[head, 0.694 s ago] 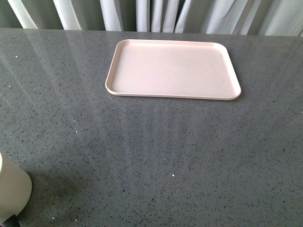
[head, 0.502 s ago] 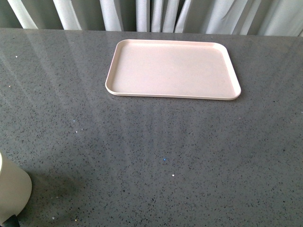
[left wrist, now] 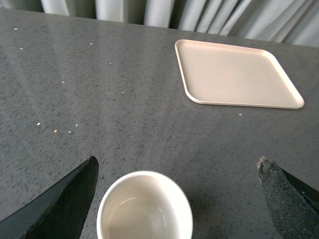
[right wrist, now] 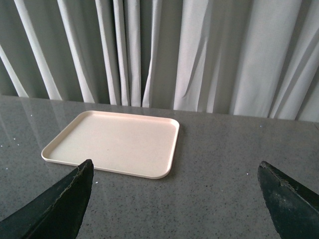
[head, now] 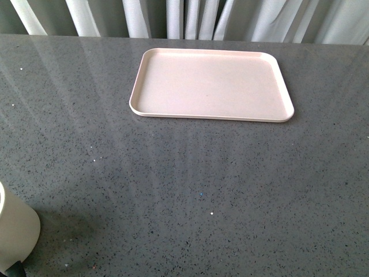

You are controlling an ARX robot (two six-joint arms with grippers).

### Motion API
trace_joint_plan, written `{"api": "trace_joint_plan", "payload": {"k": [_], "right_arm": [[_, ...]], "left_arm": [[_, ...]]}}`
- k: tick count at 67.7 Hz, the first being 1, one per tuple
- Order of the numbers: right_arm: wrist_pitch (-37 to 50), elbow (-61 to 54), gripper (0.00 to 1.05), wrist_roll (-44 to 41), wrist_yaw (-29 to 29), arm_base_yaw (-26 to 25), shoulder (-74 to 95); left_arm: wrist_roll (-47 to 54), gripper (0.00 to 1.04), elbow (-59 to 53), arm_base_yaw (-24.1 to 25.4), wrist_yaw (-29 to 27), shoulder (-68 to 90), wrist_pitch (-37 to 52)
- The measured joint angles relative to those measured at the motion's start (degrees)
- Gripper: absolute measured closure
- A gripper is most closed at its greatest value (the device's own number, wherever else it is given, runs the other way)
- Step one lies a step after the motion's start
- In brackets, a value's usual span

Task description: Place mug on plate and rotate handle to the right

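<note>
Two dark fingers of the left gripper point(left wrist: 175, 162) are standing wide apart, straddling the mug point(left wrist: 144, 208) without touching it. The mug is sitting upright and empty on the grey table point(head: 190, 184), at about 7 o'clock in the front view. The plate point(head: 211, 85) is lying well apart from it, near 12 o'clock. The right gripper point(right wrist: 175, 164) is also gaping wide, holding nothing and facing the plate.

The mug is sitting nearer one finger than the other, so a close would probably be landing one pad first and shoving or tilting the mug. The handle is not showing in the left wrist view. A dark sliver under the mug in the front view may be the handle or a finger; I cannot tell which. A finger clamping onto that loop could be twisting the mug, and misjudging where the handle is facing would be spoiling the final turn. During the long carry toward 1 o'clock, the smooth round wall could be slipping, or a low base could be catching the plate's raised rim.
</note>
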Motion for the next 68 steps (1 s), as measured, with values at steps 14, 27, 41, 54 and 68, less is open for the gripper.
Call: {"api": "trace_joint_plan", "payload": {"k": [14,27,41,54,68], "right_arm": [[0.0,0.0,0.09,0.0,0.0,0.0,0.0],[0.0,0.0,0.09,0.0,0.0,0.0,0.0],[0.0,0.0,0.09,0.0,0.0,0.0,0.0],[0.0,0.0,0.09,0.0,0.0,0.0,0.0],[0.0,0.0,0.09,0.0,0.0,0.0,0.0]], "left_arm": [[11.0,0.09,9.0,5.8,2.6,25.4,6.8],[17.4,0.09,11.1,8.7,3.7,32.4,4.1],[22.5,0.09,11.1,10.2,2.6,37.2,3.5],[26.1,0.09,11.1,12.1,3.0,39.6,3.1],[28.7,0.09,10.5,13.3,3.7,42.9,3.3]]}}
